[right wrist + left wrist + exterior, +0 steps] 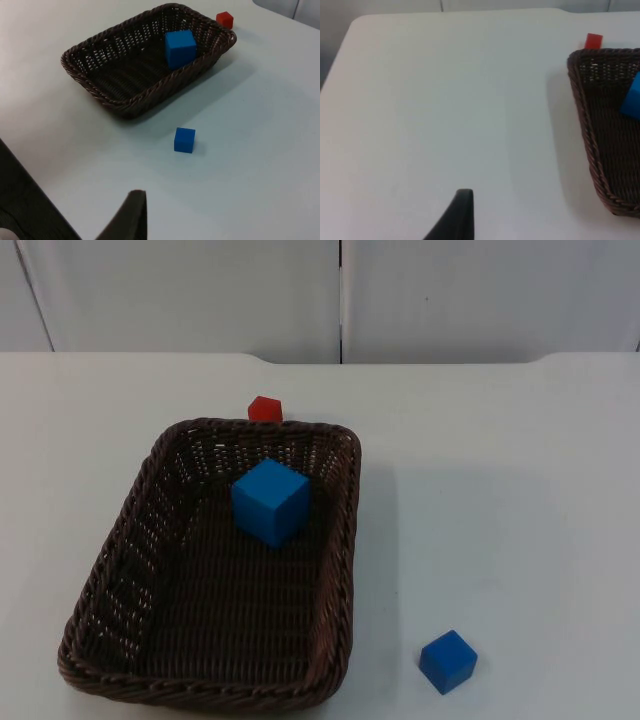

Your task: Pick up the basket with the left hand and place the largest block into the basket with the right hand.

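Note:
A dark brown wicker basket [346, 540] rests flat on the white table, left of centre. The large blue block [270, 502] lies inside it near the far end. A small blue block [447, 661] sits on the table to the basket's right, and a small red block [265, 408] just behind its far rim. My left gripper [462, 200] hangs over bare table to the left of the basket [585, 125], well apart from it. My right gripper [135, 200] is held back from the small blue block [184, 139], with the basket [125, 102] and large block [180, 47] beyond.
The grey partition wall [340, 300] closes off the table at the back. Bare white table [520, 490] spreads to the right of the basket and also to its left [445, 100]. A dark surface [25, 200] lies past the table's edge near the right arm.

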You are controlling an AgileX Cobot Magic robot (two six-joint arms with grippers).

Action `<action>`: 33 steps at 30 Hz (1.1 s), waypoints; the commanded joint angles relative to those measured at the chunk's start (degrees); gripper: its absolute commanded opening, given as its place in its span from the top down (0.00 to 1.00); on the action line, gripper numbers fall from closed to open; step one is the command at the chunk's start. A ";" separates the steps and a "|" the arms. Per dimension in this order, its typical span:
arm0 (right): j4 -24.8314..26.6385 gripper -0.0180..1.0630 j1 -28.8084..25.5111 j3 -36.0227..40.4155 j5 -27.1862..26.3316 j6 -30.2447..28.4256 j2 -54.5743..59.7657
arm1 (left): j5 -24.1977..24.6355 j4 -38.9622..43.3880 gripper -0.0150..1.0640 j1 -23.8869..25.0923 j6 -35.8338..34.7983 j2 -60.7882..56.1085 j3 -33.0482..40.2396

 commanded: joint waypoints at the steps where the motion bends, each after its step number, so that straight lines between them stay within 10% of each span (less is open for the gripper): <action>1: 0.15 0.01 0.04 0.19 -0.15 0.08 -0.17 | -0.66 0.13 0.01 1.62 -0.06 -0.18 0.22; 33: 0.13 0.01 -9.68 0.19 -0.27 0.08 -0.17 | -0.66 0.13 0.01 5.87 -0.06 -0.18 0.22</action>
